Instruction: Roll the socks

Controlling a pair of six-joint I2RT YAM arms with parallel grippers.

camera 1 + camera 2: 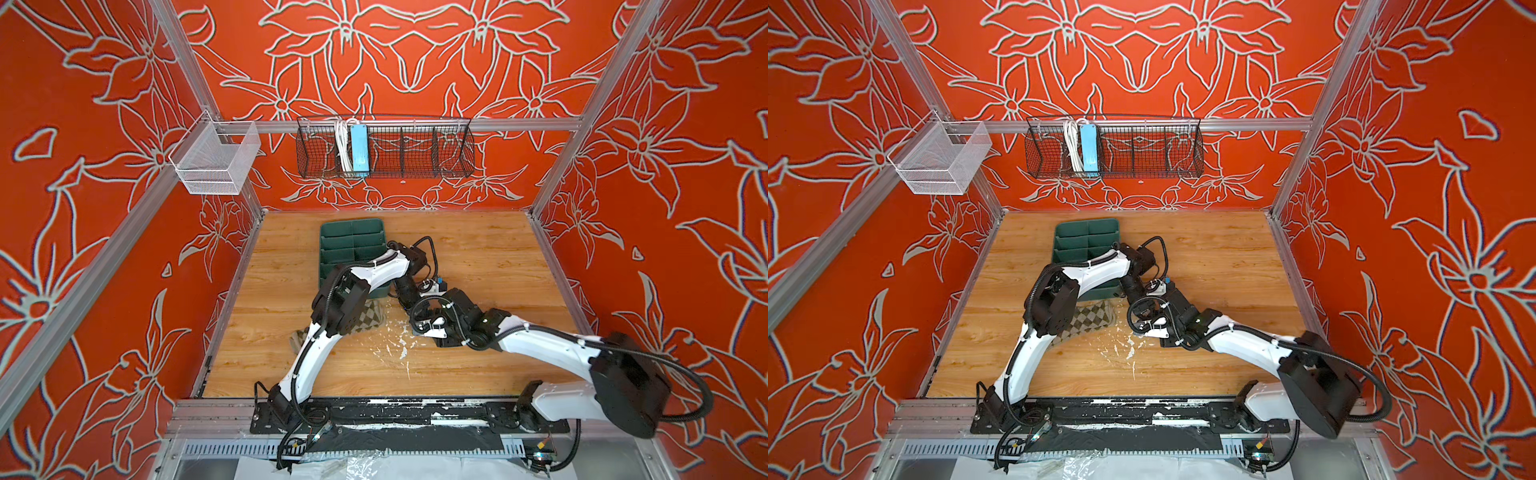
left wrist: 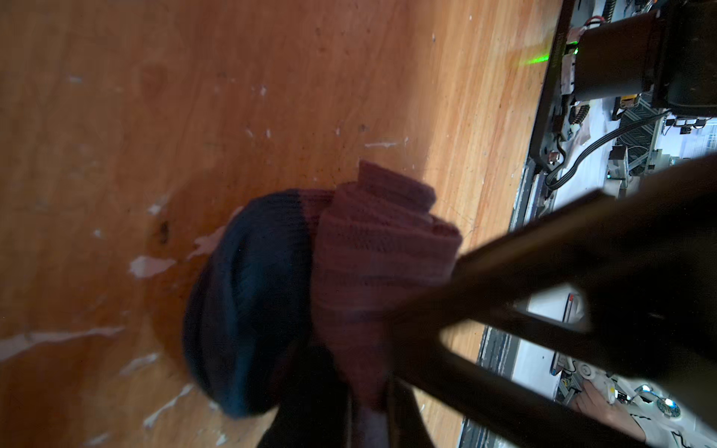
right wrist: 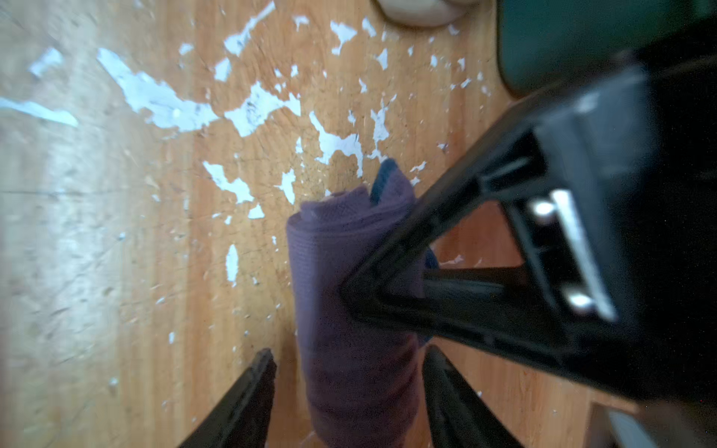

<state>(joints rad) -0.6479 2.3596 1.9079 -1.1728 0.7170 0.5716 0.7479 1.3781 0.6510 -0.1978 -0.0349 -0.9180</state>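
Near the middle of the table (image 1: 478, 257), your two grippers meet over the purple sock (image 3: 341, 240), which is wound into a tight roll. Both top views hide it under the arms, so you have to read it from the wrist cameras. Your left gripper (image 2: 366, 422) is clenched on the roll: in the left wrist view the pinkish-purple knit runs straight into its closed jaws, and a dark teal patch (image 2: 248, 310) bulges on one side of the roll. Your right gripper (image 3: 349, 351) is released. Its two fingers (image 3: 250, 399) stand apart on either side of the roll; a thin strip of bare wood shows between one of them and the knit, and the other sits just beside the sock. In the right wrist view, a finger of the left gripper (image 3: 446, 205) lies across the roll, touching it. You cannot tell whether the roll rests on the wood or hangs just clear of it. White patches (image 3: 155, 97) fleck the tabletop around it. The beige argyle sock (image 1: 368, 318) lies flat and unrolled left of the middle, partly under your left arm (image 1: 316, 353). It is just on the near side of the green divided tray (image 1: 353, 237), which sits toward the far edge.
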